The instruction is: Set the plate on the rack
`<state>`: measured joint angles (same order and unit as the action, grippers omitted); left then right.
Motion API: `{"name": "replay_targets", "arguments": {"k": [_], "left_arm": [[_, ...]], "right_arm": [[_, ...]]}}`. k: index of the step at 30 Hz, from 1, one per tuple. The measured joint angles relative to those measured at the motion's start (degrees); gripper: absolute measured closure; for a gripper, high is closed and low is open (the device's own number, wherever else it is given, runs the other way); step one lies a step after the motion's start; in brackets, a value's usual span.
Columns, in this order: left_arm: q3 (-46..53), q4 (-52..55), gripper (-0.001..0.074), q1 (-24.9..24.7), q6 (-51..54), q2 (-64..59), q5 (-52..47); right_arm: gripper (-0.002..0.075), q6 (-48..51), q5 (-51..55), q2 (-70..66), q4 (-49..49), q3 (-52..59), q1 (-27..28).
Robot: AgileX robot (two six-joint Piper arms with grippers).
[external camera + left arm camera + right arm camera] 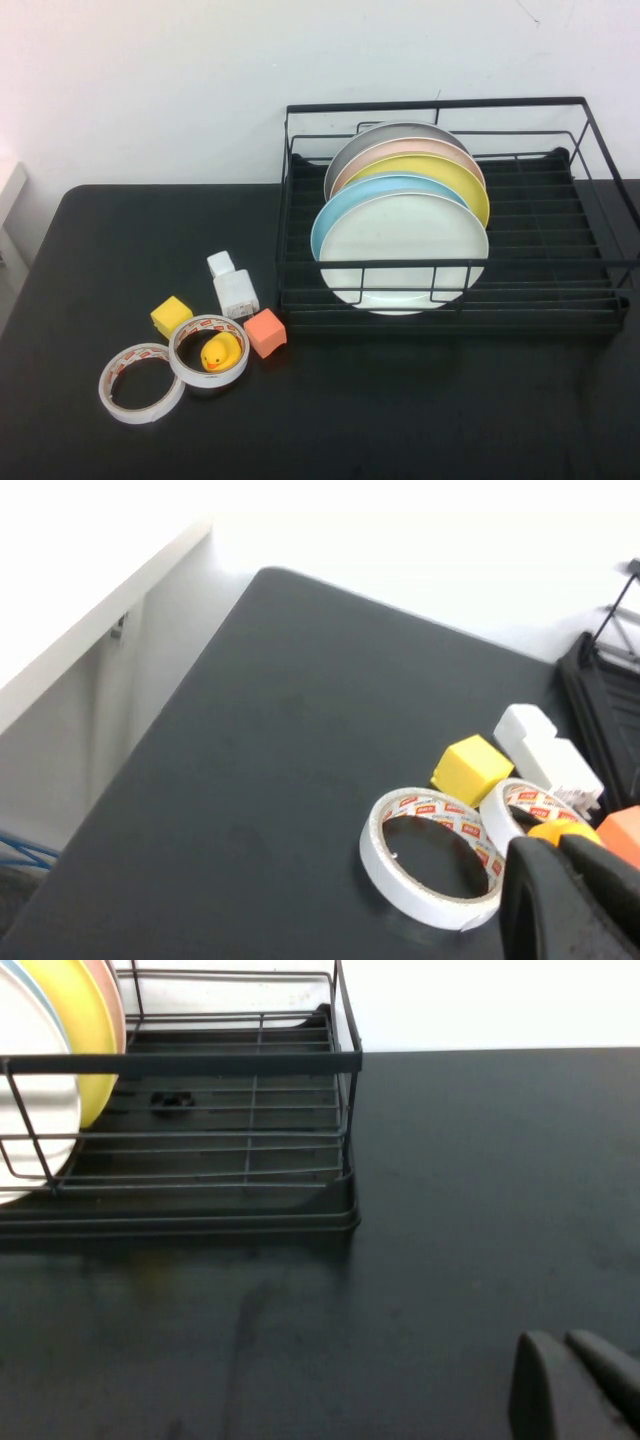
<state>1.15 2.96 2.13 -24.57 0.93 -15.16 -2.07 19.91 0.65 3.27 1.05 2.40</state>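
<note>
The plate (pixel 403 250) stands on edge at the front of the rack (pixel 590 255), first in a row of five leaning plates, its white face turned toward the robot and its top tipped back against the blue plate (pixel 340 212) behind it. Behind that come a yellow plate (pixel 455 178), a pink plate (pixel 405 150) and a grey plate (pixel 395 130). The plate's lower edge sits on the slatted base just behind the front railing, and its broad face runs side to side across the rack.

Neither gripper touches it. The left gripper (pixel 580 880) shows only in its wrist view as closed dark fingers (pixel 545 905) holding nothing, hovering over the table (pixel 120 260) in front of the small items left of the rack, well apart from the plate. The right gripper (pixel 585 1380) likewise appears only in its wrist view, its fingers together and empty, above bare table to the right of the rack's front corner, with the plate's edge (pixel 35 1090) visible beyond the railing.

On the table left of the rack lie two tape rolls (pixel 141 382), the nearer-to-rack roll (pixel 209 350) ringing a rubber duck (pixel 220 352), with a yellow cube (pixel 171 316), an orange cube (pixel 265 332) and a white charger (pixel 235 293) close by.
</note>
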Motion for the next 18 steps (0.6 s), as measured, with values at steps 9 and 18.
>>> {"name": "replay_targets", "arguments": {"k": [9,18], "left_arm": [[0.0,-1.61,0.0736,0.16,3.82,0.0,-1.98],[-0.1,-2.12,0.0736,-2.6,6.14,0.0,-2.62]], "right_arm": [[0.0728,0.0,0.0,0.0,0.0,0.0,0.0],[0.0728,0.0,0.0,0.0,0.0,0.0,0.0]]}}
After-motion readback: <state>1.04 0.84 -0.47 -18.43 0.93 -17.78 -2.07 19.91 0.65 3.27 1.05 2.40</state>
